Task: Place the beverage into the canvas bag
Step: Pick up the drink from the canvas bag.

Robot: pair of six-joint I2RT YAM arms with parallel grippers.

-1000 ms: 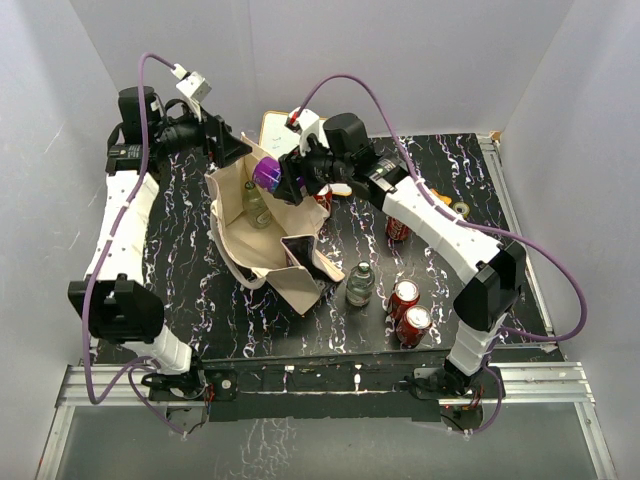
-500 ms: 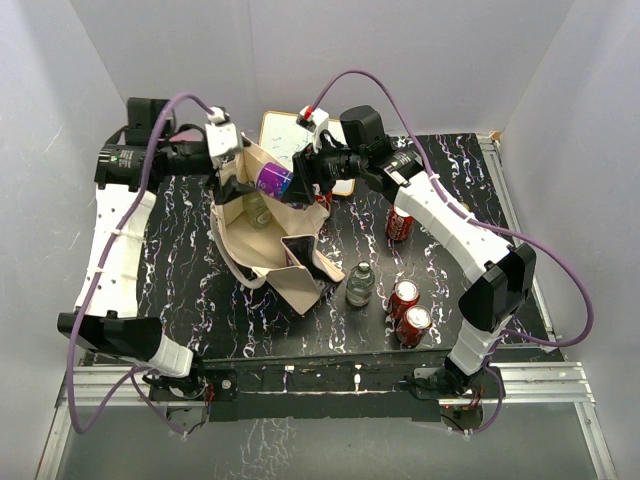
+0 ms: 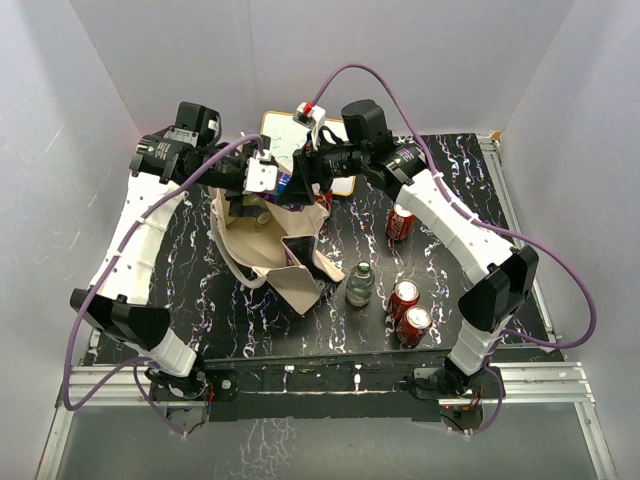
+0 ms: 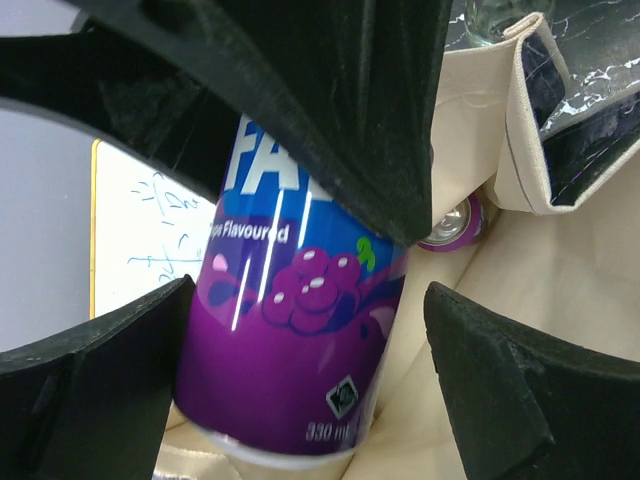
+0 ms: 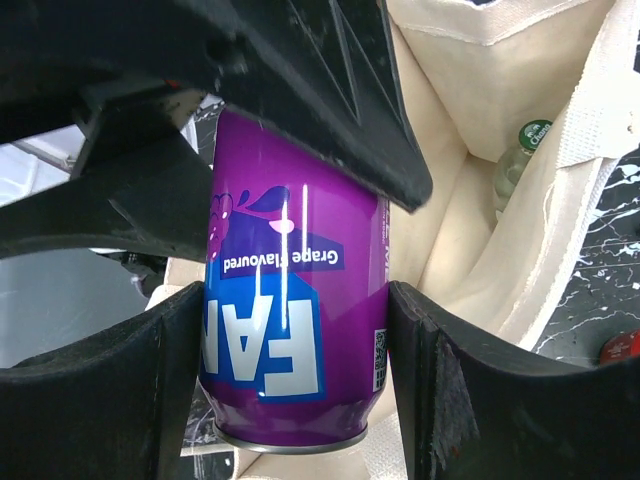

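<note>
- left arm (image 3: 128, 235) rises along the left side; elbow high at far left; forearm angled right toward centre
- left gripper (image 3: 250, 198) jaws spread wide; one finger on each side of the purple can (image 5: 290, 300); right finger (image 4: 500, 390) clearly apart from it
- right arm (image 3: 440, 220) arcs from its base at near right to far centre; wrist points left
- right gripper (image 5: 290, 385) clamped on the can; both fingers (image 5: 110, 390) pressed flat on its sides
- the two grippers sit close together, facing each other
</note>
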